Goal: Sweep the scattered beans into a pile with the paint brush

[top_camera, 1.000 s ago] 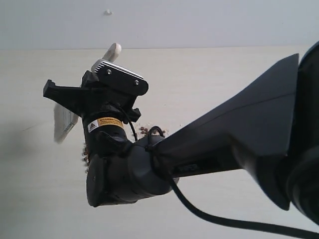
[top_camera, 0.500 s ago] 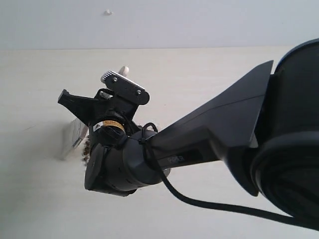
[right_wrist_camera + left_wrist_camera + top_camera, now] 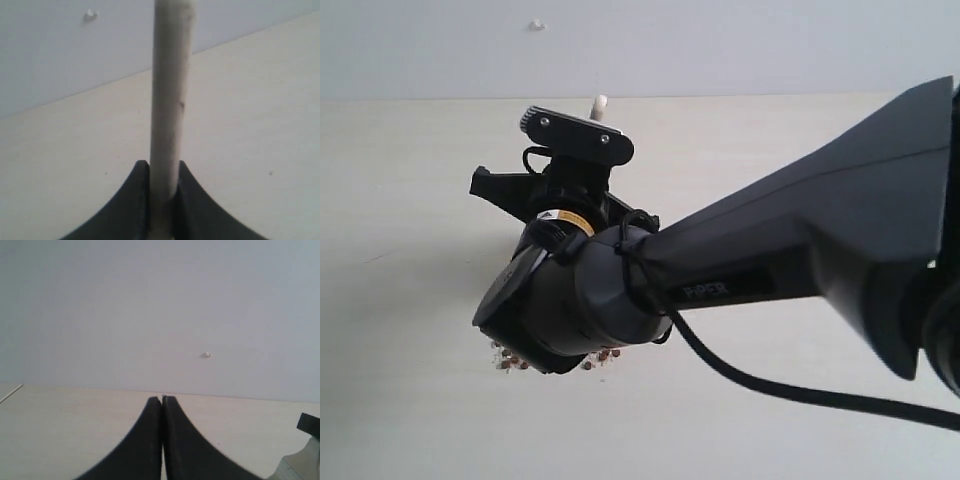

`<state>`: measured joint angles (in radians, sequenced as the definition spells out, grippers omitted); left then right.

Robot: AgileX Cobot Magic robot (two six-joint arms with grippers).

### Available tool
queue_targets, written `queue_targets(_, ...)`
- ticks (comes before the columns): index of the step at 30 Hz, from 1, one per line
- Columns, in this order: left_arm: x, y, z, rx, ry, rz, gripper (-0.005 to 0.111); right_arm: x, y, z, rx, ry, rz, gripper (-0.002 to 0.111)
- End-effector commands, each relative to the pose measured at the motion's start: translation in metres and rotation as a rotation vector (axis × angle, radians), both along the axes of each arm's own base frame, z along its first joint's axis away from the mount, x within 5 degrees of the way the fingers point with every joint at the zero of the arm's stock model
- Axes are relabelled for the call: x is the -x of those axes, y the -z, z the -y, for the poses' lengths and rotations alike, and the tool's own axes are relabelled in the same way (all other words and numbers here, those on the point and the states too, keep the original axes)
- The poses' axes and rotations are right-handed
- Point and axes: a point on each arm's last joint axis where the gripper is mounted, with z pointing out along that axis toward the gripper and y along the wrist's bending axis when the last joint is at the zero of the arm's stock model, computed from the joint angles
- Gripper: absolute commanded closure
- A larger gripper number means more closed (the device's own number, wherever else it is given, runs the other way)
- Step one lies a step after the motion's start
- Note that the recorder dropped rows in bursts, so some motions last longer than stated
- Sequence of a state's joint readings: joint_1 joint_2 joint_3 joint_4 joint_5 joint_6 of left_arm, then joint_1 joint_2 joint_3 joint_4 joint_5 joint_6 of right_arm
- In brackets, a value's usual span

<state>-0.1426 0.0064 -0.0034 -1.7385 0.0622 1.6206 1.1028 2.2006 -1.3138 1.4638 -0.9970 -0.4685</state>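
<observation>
While we clamp right gripper on pale wooden-handled flat paint brush, handle pointing far, tiny reddish-brown beans lie just near of wrist, bristles partly hidden; left gripper pinched closed, empty.

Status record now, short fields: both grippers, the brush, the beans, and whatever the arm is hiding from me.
right gripper: shut on the paint brush handle
left gripper: shut, nothing between the jaws
brush head: hidden in every view but the left wrist's, which shows part of it
beans: a few show on the table at the lower edge of the right arm; the rest are covered
gathered or scattered: cannot tell
</observation>
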Motion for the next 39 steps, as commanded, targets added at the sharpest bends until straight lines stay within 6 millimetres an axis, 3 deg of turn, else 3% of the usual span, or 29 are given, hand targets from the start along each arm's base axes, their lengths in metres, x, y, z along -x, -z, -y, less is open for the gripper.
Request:
queue_targets(1,0.0,0.001,-0.001,0.005,-0.007,0.001,0.107,-0.001,-0.021,0.006,0.038,0.019,0.037,0.108)
queue_targets(5,0.0,0.001,-0.001,0.005,-0.007,0.001,0.107,0.007,-0.041,-0.006,-0.076,-0.056,0.094,0.108)
queue_targets(7,0.0,0.001,-0.001,0.005,-0.007,0.001,0.107,0.011,-0.047,-0.017,-0.134,-0.174,0.079,0.108)
queue_targets(13,0.0,0.001,-0.001,0.005,-0.007,0.001,0.107,0.022,-0.031,-0.035,-0.159,-0.381,-0.099,0.108)
queue_targets(18,0.0,0.001,-0.001,0.005,-0.007,0.001,0.107,0.026,-0.02,-0.04,-0.052,-0.48,-0.145,0.108)
queue_targets(28,0.0,0.001,-0.001,0.005,-0.007,0.001,0.107,0.03,-0.006,-0.029,0.06,-0.453,-0.21,0.108)
queue_targets(39,0.0,0.001,-0.001,0.005,-0.007,0.001,0.107,0.02,-0.011,-0.009,0.291,-0.29,-0.13,0.108)
